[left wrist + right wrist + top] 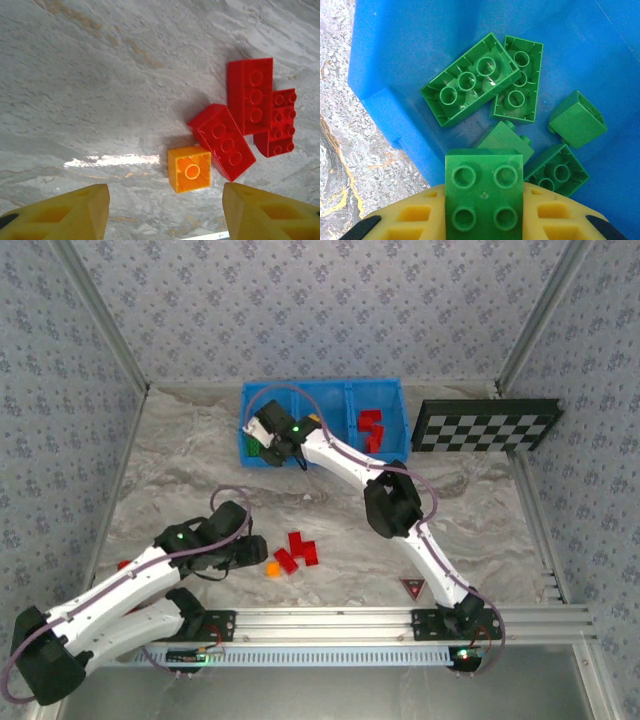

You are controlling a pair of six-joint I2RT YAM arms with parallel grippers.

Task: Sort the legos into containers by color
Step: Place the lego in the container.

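Right end effector (484,226) grips green lego (484,192) over bin (395,50); marbled tabletop (480,515), patterned walls (300,310)

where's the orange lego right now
In the left wrist view the orange lego lies on the table, right beside three red legos on its right, just ahead of the left gripper and its open jaws.

The bin (385,50) is bright blue, holding green bricks (470,85); red bricks (250,95) and an orange brick (189,169) lie on a grey-veined table (100,75).
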